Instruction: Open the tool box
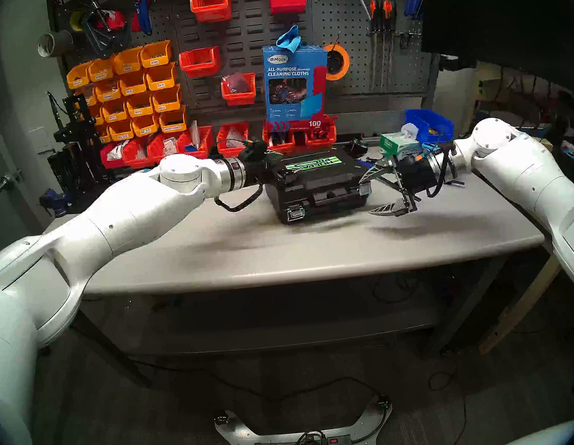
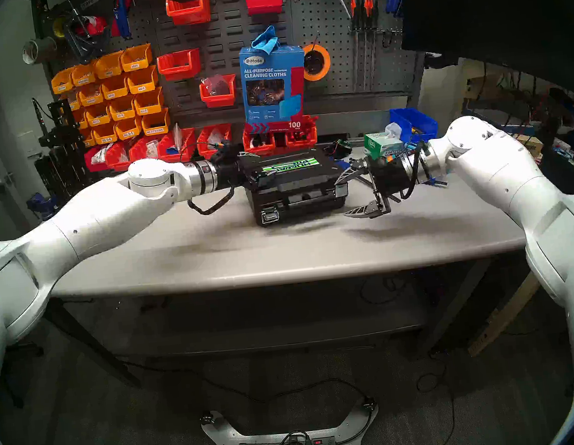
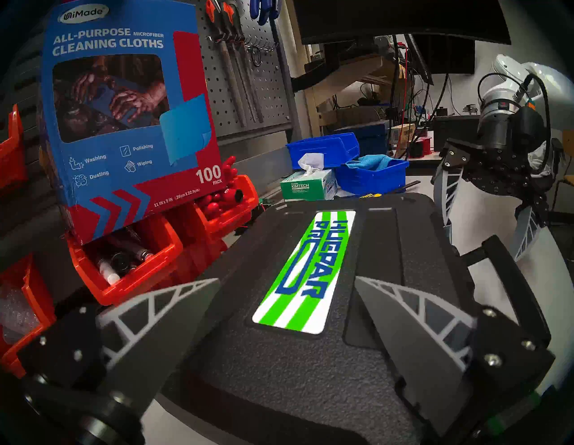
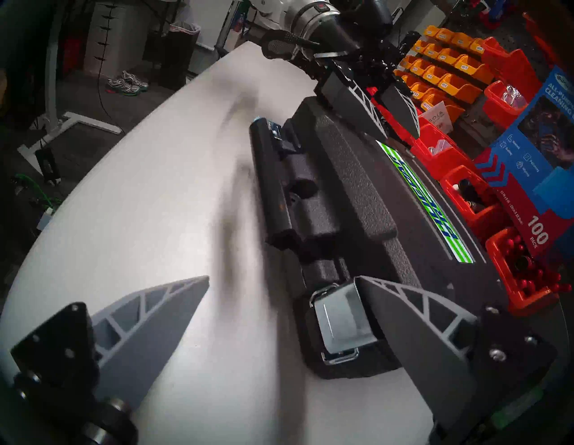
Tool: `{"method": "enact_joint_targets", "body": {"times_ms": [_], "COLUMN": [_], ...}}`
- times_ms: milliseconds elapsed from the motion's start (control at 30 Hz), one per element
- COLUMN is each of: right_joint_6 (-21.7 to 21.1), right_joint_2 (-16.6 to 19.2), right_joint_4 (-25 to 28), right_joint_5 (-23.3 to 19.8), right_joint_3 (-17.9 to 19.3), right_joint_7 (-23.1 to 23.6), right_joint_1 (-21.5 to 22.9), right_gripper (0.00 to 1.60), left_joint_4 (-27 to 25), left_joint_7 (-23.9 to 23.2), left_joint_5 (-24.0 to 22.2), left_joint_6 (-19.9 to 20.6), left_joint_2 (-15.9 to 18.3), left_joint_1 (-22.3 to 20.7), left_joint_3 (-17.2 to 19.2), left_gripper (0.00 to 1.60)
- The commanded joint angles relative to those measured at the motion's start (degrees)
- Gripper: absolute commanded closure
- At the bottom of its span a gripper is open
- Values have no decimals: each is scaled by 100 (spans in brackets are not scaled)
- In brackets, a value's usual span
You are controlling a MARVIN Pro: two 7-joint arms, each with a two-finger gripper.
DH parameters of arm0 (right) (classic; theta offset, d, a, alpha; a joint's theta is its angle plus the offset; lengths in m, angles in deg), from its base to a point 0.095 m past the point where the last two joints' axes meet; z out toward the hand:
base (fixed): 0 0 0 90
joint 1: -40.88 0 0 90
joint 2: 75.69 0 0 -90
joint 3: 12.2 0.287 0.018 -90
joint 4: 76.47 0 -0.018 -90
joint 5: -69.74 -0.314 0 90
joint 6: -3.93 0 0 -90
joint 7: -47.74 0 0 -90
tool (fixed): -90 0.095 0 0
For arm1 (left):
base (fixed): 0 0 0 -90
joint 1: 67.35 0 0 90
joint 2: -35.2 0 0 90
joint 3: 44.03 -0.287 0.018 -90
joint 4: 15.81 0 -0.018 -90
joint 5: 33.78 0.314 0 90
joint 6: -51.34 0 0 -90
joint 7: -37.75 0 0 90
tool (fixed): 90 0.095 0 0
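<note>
While the black hard-plastic tool box (image 1: 313, 185) lies flat and closed near the back middle of the grey counter (image 1: 281, 249), your two arms flank it from either side. Its green-and-white striped logo sticker (image 3: 306, 273) faces up on the lid, and the side with the handle and two silver latches faces the robot. You can see the left latch (image 1: 295, 213) down against the case wall in the head views; the right latch (image 4: 341, 323) shows large in the right wrist view, swung out from the case wall.

Left tool (image 3: 287, 306) — your fingers stand wide apart over the box's left end, one on each side of the sticker, with nothing between them. Whether the fingertips touch the lid cannot be told.

Right tool (image 1: 369, 194) — also spread wide and empty, it reaches in from the box's right end. Its upper finger (image 4: 413, 314) lies just beside the right latch, at the front right corner of the case; its lower finger (image 4: 149, 314) hangs over bare counter, apart from the box.

Behind the tool box stands a tall blue cardboard cleaning-cloths box (image 1: 295, 81) on a row of red plastic bins (image 1: 299, 134). To the right rear sit a green-and-white tissue carton (image 1: 401, 146) and a blue plastic bin (image 1: 429, 124).
</note>
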Motion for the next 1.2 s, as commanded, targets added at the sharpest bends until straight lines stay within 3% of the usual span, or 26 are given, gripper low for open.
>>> {"method": "enact_joint_targets", "body": {"times_ms": [0,633,833,1167], "right_joint_6": [-169,-829,-893,-810], "right_joint_2": [218,1391,1731,1490], "right_joint_4": [503,2102,2607,2392], "right_joint_5": [-268,-1241,-1411,-1350], "right_joint_3": [-166,-706,-673,-328], "right_joint_7": [512,522,358,7], "right_joint_1": [-232,-1192,-1263,-786], "right_gripper": [0,0,0,0], "left_joint_4": [43,51,55,62], "left_joint_7": [-24,-31,-27,-31], "left_joint_5": [126,84,103,87], "left_joint_6": [161,113,138,122], "left_joint_2": [9,14,8,7], "left_joint_1": [312,309,299,295], "left_joint_3": [-317,-317,-344,-346], "left_gripper": [0,0,0,0]}}
